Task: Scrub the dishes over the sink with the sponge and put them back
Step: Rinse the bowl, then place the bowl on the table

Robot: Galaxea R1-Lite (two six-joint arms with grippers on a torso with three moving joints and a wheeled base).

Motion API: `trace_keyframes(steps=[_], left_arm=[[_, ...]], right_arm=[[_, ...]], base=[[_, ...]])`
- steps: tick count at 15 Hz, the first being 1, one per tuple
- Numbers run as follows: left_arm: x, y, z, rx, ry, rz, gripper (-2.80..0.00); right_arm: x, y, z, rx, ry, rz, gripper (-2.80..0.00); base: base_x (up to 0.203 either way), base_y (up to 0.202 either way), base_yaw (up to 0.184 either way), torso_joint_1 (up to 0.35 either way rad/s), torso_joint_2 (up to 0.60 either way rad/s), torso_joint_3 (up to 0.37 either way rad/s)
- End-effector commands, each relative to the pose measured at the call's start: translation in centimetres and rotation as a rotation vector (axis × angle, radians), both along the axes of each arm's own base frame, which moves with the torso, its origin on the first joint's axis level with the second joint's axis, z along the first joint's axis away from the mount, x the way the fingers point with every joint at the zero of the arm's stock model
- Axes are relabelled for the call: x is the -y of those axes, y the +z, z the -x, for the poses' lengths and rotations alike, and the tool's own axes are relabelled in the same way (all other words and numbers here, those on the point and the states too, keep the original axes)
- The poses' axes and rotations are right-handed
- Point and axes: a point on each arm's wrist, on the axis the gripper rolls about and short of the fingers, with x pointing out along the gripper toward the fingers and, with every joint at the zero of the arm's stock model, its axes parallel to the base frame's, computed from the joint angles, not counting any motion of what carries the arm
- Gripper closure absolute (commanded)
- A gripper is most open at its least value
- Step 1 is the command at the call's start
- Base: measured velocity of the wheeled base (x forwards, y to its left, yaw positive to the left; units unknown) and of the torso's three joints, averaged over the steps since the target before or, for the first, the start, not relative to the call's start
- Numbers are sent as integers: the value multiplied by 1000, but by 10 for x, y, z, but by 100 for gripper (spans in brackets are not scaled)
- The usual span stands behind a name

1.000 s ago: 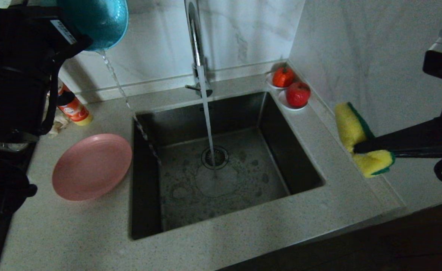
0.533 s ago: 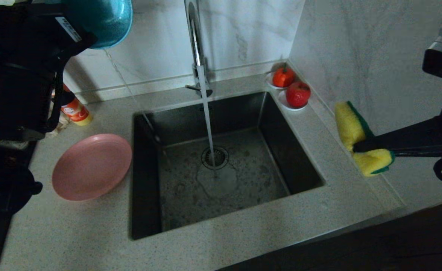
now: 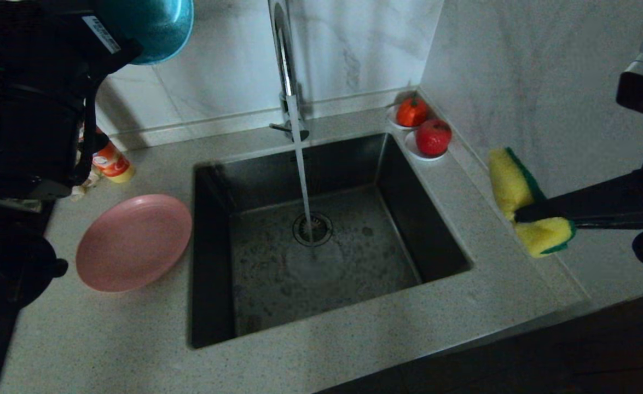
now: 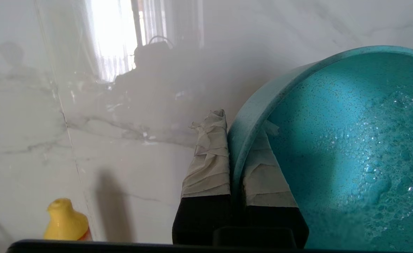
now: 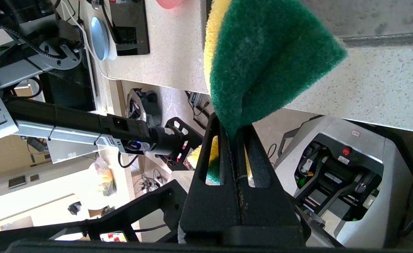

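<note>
In the head view, the left gripper (image 3: 116,46) holds the small round teal-blue bowl (image 3: 157,24) high above the counter's back left corner, and the right gripper (image 3: 523,214) pinches the folded yellow foam sponge (image 3: 513,189) over the counter's right edge, beside the square steel sink (image 3: 436,230). In the left wrist view, the taped fingers (image 4: 208,161) clamp the soapy bowl's rim. In the right wrist view, the black fingers (image 5: 259,165) are pressed together on the sponge's green layer.

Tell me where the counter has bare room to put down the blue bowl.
Bare counter lies in front of the sink and the pink plate. The back right corner is crowded by the two fruit saucers; the bottle crowds the back left.
</note>
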Motion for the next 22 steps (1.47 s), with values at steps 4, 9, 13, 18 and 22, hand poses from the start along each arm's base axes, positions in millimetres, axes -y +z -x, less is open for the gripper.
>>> trace_keyframes(steps=[4,9,13,18,22], left_arm=[[1,-31,-6,-238,61,-39,0],[-12,-44,20,-642,67,-71,0],[-31,-26,64,-997,6,-11,0],[-70,-12,110,-1194,-31,328,0],[-97,-28,105,-1238,146,459,0]], right_arm=[[3,2,6,7,4,-7,0],[5,-7,6,-19,-6,9,0],[6,-13,8,-38,-10,18,0],[11,-12,8,-32,-37,13,0],[9,-17,1,-58,-44,25,0]], base=[[0,0,0,0,0,0],[0,0,0,0,0,0],[0,0,0,0,0,0],[0,0,0,0,0,0],[0,0,0,0,0,0]])
